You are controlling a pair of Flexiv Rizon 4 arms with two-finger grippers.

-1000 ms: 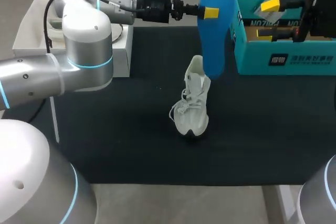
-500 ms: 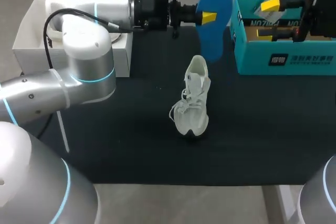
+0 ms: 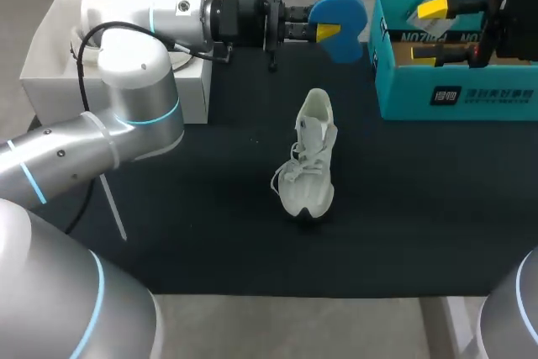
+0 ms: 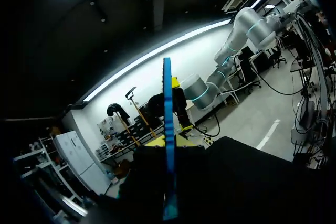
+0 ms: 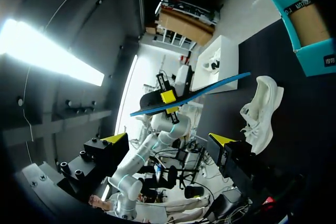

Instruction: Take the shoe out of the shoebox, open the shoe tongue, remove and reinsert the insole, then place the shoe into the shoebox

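A white shoe [image 3: 309, 161] lies on the black mat in mid-table, heel toward the back. My left gripper [image 3: 329, 31] is held high behind it, shut on the blue insole [image 3: 343, 16], which stands nearly upright. In the left wrist view the insole [image 4: 167, 129] shows edge-on between the fingers. My right gripper [image 3: 429, 31] hangs open above the teal shoebox [image 3: 458, 94] at the back right. From the right wrist view, past its open gripper [image 5: 169, 139], I see the insole [image 5: 210, 88], the shoe [image 5: 260, 111] and the shoebox [image 5: 304, 30].
A white box [image 3: 46, 56] stands at the back left, under my left arm; it also shows beyond the insole as a white box [image 5: 215, 61] in the right wrist view. The black mat [image 3: 210, 233] covers the table around the shoe.
My left wrist has turned, swinging the insole from roughly level to nearly upright. The shoe and my right arm have stayed put.
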